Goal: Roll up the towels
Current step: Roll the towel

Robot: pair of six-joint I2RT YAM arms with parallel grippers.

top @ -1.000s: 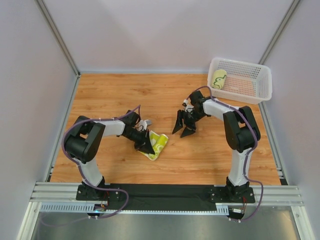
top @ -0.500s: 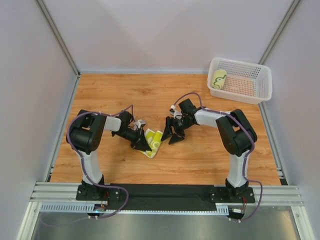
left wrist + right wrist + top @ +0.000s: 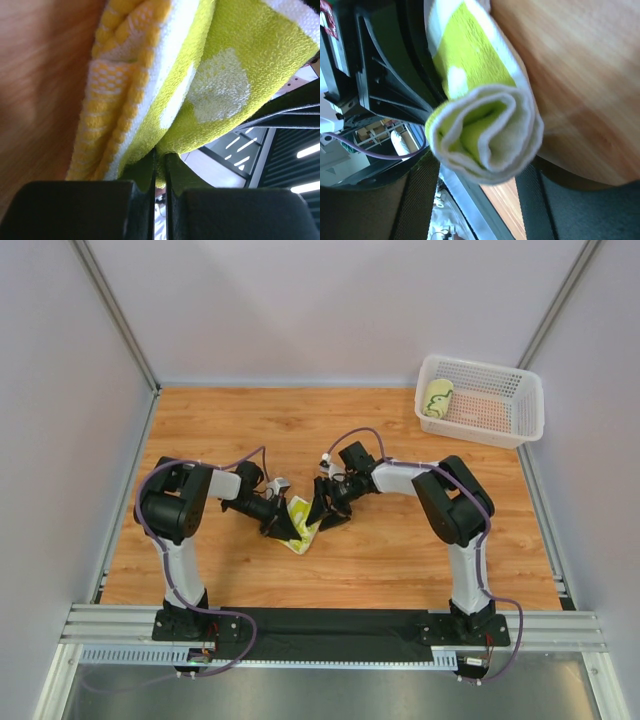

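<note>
A yellow-green towel with white spots (image 3: 301,521) lies rolled on the wooden table between both grippers. My left gripper (image 3: 284,531) is shut on a fold of its edge. In the left wrist view the cloth (image 3: 200,80) is pinched between the closed fingers of the left gripper (image 3: 160,162). My right gripper (image 3: 325,512) is open at the roll's right end. In the right wrist view the spiral end of the roll (image 3: 485,132) sits between the spread fingers (image 3: 422,195) of the right gripper (image 3: 477,175). Whether they touch it I cannot tell.
A white basket (image 3: 520,416) stands at the back right with one rolled towel (image 3: 437,397) inside. The left gripper's black body (image 3: 380,85) is close behind the roll in the right wrist view. Grey walls enclose the table.
My right gripper has moved left across the table until its fingers straddle the towel's end. My left gripper has shifted slightly left, still holding the towel.
</note>
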